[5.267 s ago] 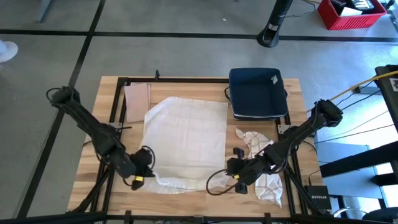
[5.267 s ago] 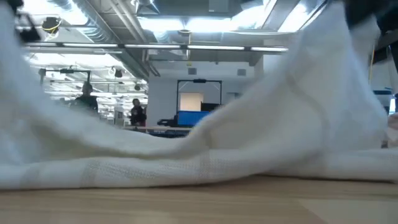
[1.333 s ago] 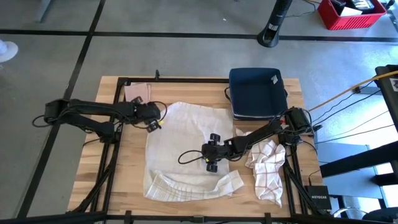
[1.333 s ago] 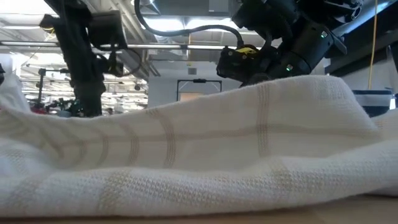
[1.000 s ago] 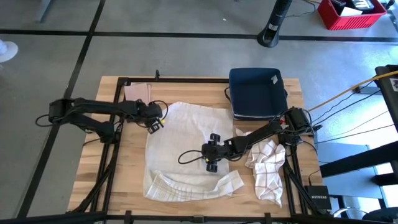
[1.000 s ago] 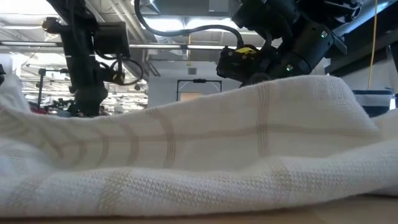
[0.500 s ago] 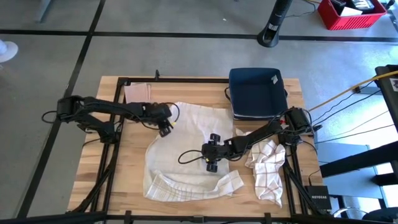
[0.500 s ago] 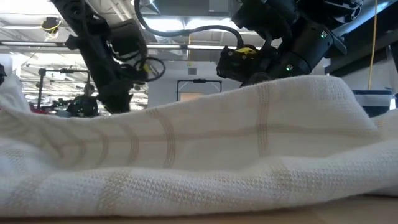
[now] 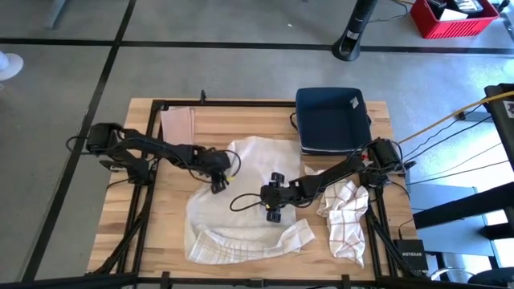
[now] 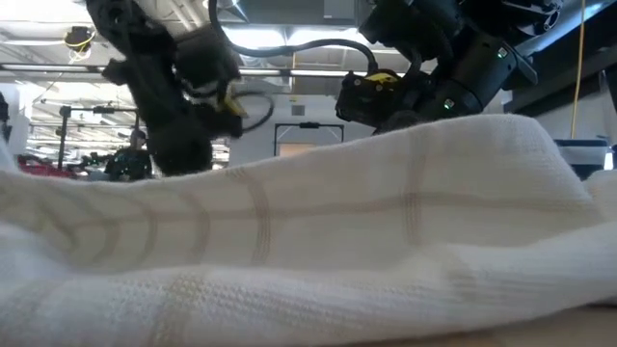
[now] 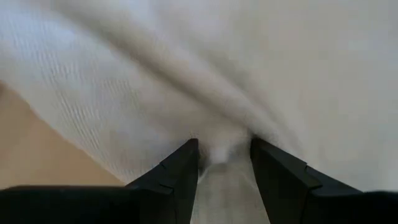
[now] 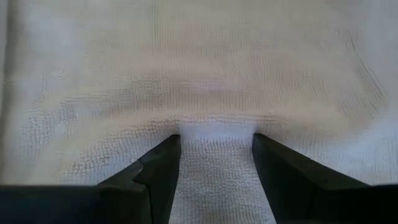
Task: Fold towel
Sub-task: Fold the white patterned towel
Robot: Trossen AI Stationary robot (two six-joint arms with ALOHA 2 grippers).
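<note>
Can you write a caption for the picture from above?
Left gripper pulls the white towel inward while right gripper pins its middle.

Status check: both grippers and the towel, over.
Left gripper part open on the white towel at its left edge. Right gripper pressed on towel's middle, fingers apart. Checked cloth and blue tray lie to the right.

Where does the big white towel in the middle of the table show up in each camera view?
High view: the white towel lies mid-table, between both arms.
Low view: the towel fills the lower picture, with both arms behind it.
Left wrist view: towel cloth fills the frame, bunched between the left claw fingers.
Right wrist view: cloth fills the frame ahead of the right claw.
Shared landmark: the towel's woven texture.
</note>
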